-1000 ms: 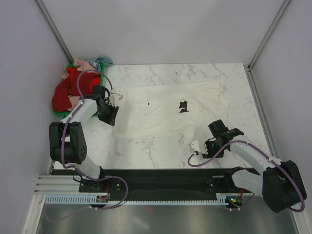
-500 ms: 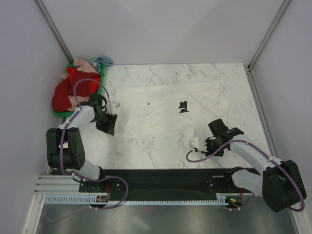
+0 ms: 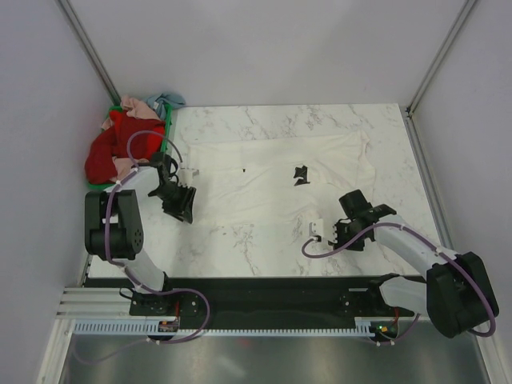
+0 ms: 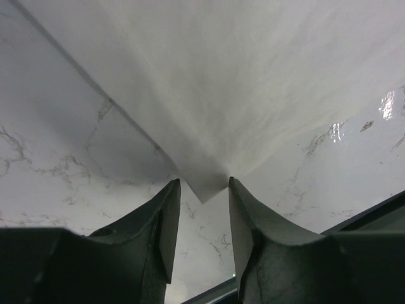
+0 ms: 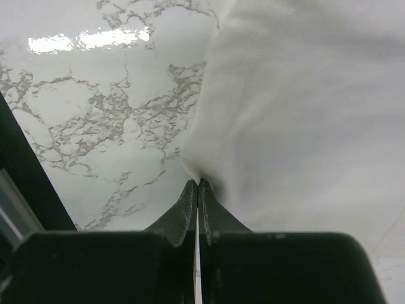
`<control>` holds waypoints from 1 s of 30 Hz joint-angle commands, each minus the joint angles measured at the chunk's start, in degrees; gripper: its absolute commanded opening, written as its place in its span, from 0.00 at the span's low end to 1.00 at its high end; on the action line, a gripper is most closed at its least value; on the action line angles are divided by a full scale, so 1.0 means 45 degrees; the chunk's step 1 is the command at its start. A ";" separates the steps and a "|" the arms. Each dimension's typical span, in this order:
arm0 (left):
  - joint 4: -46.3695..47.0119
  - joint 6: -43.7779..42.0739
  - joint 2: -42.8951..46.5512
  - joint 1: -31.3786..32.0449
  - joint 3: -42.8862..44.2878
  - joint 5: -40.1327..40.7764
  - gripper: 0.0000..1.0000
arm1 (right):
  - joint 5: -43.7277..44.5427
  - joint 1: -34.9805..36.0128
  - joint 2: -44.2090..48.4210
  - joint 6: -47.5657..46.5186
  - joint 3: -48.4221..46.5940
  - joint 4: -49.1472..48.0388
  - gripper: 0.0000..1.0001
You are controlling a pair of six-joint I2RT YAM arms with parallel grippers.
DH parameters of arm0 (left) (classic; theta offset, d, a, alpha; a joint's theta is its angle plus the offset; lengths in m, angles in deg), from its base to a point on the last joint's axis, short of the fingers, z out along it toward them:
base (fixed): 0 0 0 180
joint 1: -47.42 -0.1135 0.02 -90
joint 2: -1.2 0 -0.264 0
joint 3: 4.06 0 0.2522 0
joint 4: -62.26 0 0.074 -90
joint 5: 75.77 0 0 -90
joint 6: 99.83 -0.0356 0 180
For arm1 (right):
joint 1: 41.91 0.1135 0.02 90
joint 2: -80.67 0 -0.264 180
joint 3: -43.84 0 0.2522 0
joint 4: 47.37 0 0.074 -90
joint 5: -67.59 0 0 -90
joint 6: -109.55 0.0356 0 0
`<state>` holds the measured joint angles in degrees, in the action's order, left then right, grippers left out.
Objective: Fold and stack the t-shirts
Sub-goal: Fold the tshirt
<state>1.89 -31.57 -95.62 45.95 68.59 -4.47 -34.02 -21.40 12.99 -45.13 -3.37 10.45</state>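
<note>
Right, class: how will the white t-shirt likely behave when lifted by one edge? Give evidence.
Probably floppy: the white t-shirt lies wrinkled, bunching where the shut right hand pinches its edge. Likely light: it looks like thin cloth, lying flat on the table.

I see a white marble table [image 3: 264, 120] with grey veins, boxed in by plain pale walls [image 3: 264, 48]. Metal posts [image 3: 88, 52] rise at the back corners. Light glints off the glossy top. A black rail [image 3: 264, 292] edges the near side.
</note>
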 commanded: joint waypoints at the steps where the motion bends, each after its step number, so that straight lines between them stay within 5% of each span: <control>1: -0.0013 0.0280 -0.0321 -0.0024 0.0506 -0.0590 0.42 | 0.0003 0.0012 -0.0174 0.0195 -0.0398 -0.0395 0.00; 11: -0.0423 0.0084 -0.0614 -0.0004 0.0585 -0.0766 0.27 | 0.0121 0.0012 -0.0253 0.0683 -0.0359 -0.0824 0.00; 18: -0.0774 0.0006 -0.0868 -0.0004 0.0896 -0.1098 0.02 | 0.0296 0.0012 -0.0097 0.1598 -0.0670 -0.1156 0.00; 30: -0.1790 -0.0267 -0.0126 -0.0004 0.3219 -0.1332 0.02 | 0.0492 -0.1510 -0.0700 0.4080 -0.4594 -0.1176 0.00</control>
<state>-4.34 -31.37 -98.96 45.92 78.67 -8.44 -31.73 -26.07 11.63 -31.36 -17.95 7.01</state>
